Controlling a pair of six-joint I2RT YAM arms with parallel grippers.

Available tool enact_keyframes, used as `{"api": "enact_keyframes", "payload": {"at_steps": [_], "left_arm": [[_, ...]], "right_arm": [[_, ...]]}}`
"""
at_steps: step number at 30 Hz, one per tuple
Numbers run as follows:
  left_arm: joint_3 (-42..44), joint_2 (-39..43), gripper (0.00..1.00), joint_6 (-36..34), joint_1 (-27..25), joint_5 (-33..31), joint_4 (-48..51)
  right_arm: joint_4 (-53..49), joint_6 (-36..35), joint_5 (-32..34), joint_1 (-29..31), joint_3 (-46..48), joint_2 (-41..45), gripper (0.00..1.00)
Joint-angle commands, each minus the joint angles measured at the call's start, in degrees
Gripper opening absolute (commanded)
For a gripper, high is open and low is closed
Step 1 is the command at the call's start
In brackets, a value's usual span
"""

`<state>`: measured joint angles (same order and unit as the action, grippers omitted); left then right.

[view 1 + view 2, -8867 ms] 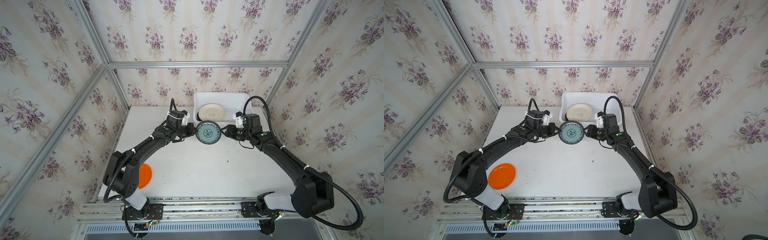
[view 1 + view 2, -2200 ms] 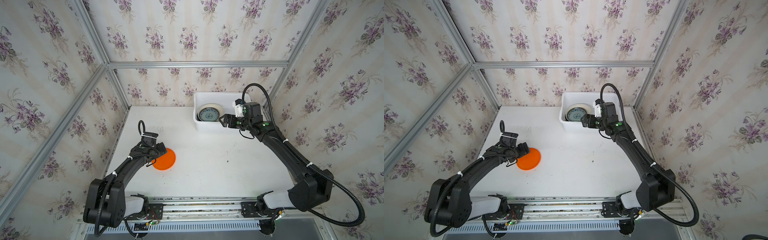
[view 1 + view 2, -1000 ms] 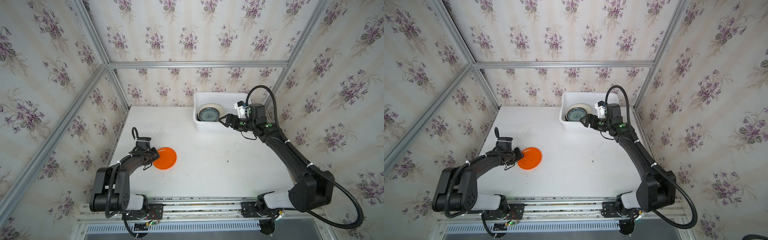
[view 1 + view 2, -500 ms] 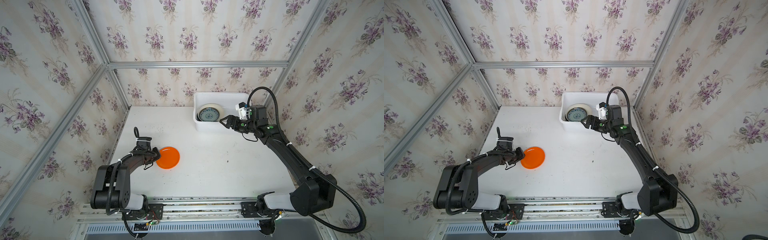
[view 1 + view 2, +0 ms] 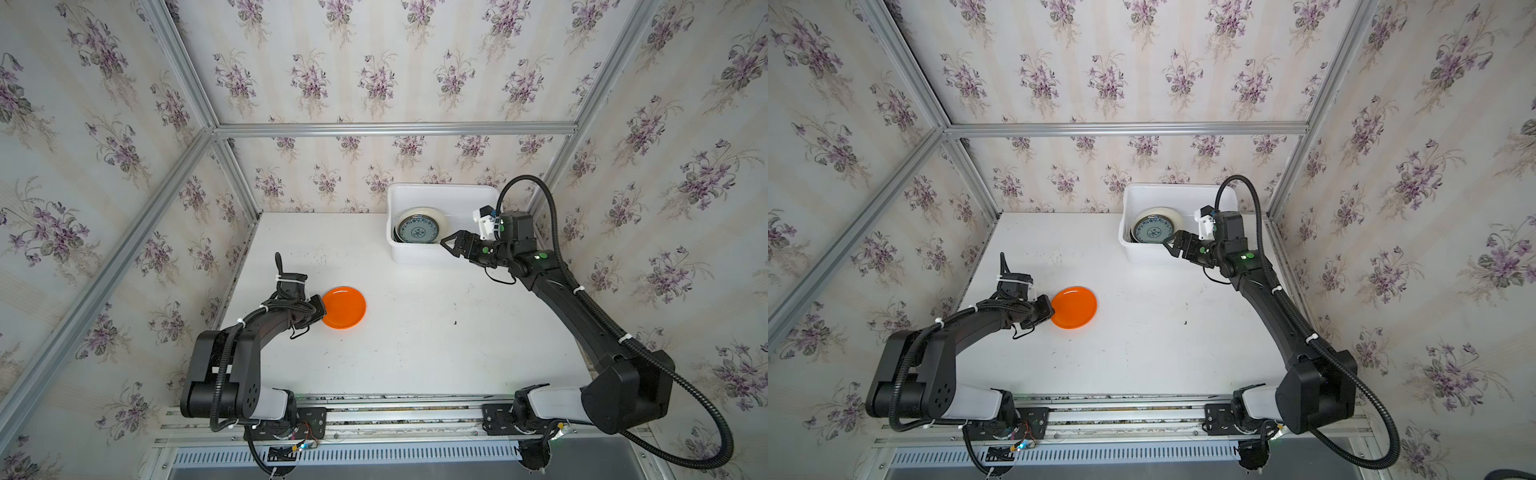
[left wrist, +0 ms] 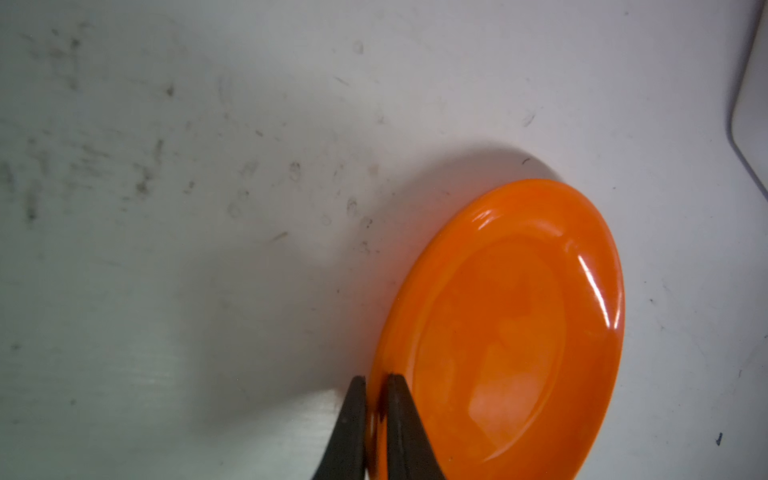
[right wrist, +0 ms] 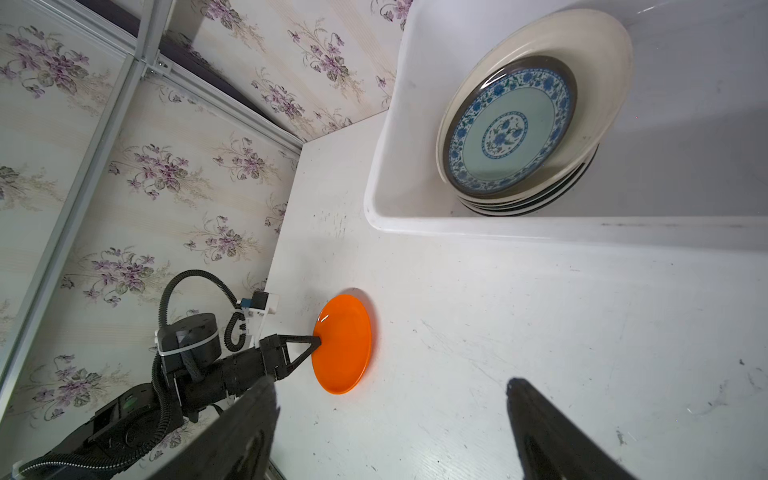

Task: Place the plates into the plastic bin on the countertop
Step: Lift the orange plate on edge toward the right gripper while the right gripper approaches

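The left gripper (image 5: pixel 321 310) pinches the edge of the orange plate (image 5: pixel 345 307) lying on the table (image 5: pixel 415 357), and the right gripper (image 5: pixel 449 247) hangs open beside the bin (image 5: pixel 415 257) with the stacked plates (image 5: pixel 417 228) inside.

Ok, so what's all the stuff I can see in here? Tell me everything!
countertop: one, white with dark scuffs, fills the booth floor
plastic bin: one, white, at the countertop's far edge
teal-patterned plate: one, teal and blue, top of the stack in the bin
cream plate: one, cream, right under the teal one
lower plates: black and white edges, bottom of the stack; number unclear
orange plate: one, orange, on the countertop's left part
frame rails: silver, along the wall corners
wallpaper: purple flowers, all walls
left gripper: black, shut on the orange plate's rim
right gripper: black, open, empty, by the bin's near wall
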<state>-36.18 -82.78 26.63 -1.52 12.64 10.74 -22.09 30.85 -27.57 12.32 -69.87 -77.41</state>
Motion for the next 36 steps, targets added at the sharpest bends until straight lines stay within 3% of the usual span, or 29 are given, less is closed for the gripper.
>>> {"api": "enact_keyframes", "payload": {"at_steps": [1, 8, 15, 22, 33, 36], "left_arm": [[-0.4, -0.1, 0.11, -0.9, -0.3, -0.6, 1.1], [-1.6, 0.7, 0.03, 0.5, -1.5, 3.1, 1.1], [-4.5, 6.6, 0.0, 4.1, -2.8, 6.4, 1.1], [-8.9, 10.1, 0.0, 6.9, -6.3, 5.3, 0.9], [-24.3, 2.3, 0.0, 9.2, -12.6, 6.4, 0.7], [-27.6, -0.1, 0.0, 9.5, -14.3, 6.8, 0.7]], "right_arm": [[1.2, 0.2, 0.5, 0.0, 0.2, 0.7, 0.89], [1.8, 0.4, 0.4, 0.0, 0.7, 1.2, 0.89], [2.6, 1.1, -0.2, 0.0, 1.3, 1.4, 0.89], [8.3, 5.6, -4.4, 0.1, 3.4, 1.5, 0.89], [12.4, 8.5, -6.6, 0.7, 5.3, -0.3, 0.84], [13.5, 9.4, -6.9, 0.7, 5.9, 0.0, 0.79]]}}
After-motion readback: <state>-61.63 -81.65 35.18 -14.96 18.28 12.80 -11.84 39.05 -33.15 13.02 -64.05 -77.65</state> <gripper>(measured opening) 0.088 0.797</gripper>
